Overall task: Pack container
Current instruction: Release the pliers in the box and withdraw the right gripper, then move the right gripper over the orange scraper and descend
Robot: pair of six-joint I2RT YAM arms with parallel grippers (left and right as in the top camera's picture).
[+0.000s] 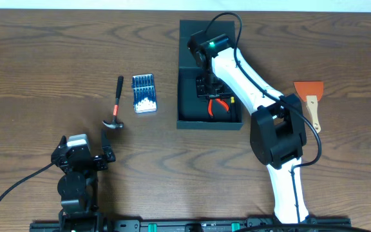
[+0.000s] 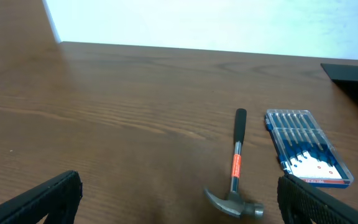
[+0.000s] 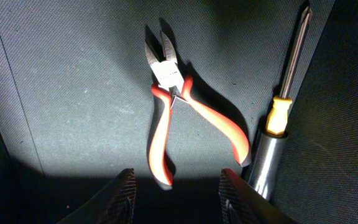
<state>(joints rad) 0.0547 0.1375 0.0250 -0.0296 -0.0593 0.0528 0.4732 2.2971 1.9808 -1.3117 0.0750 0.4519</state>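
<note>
The container point(image 1: 185, 96) is a dark box in the middle of the table, with its flap lid folded back at the far side. My right gripper point(image 1: 209, 87) reaches down into it. In the right wrist view, red-handled pliers point(image 3: 173, 106) lie flat on the container floor point(image 3: 61, 87), next to a yellow-handled screwdriver point(image 3: 284, 93). The right gripper point(image 3: 178, 199) is open just behind the pliers' handle ends and holds nothing. My left gripper point(image 1: 106, 147) stands wide open near the front left, with a claw hammer point(image 2: 235, 168) just ahead of its fingers point(image 2: 48, 199).
A hammer point(image 1: 116, 106) and a blue case of small screwdrivers point(image 1: 144, 93) lie left of the container. An orange-bladed scraper point(image 1: 310, 100) with a wooden handle lies at the right. The blue case point(image 2: 306, 146) also shows in the left wrist view.
</note>
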